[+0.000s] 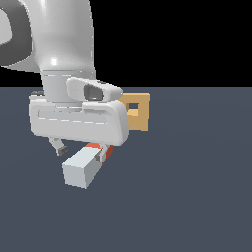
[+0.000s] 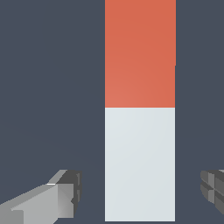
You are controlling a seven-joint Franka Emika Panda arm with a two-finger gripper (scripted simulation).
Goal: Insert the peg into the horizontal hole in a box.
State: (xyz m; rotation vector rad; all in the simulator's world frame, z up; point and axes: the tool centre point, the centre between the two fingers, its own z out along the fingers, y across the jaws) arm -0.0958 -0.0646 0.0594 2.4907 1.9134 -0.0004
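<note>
The peg lies on the dark floor, its grey-white end toward the camera and its red-orange end pointing toward the box. In the wrist view the peg runs between the two fingers. My gripper is open and sits low over the peg, with one finger on each side and a gap between each finger and the peg. The tan box stands behind the gripper, partly hidden by the hand. Its square hole is partly visible.
The dark grey floor stretches around the peg and box. The white arm and hand fill the upper part of the exterior view's left and cover part of the box.
</note>
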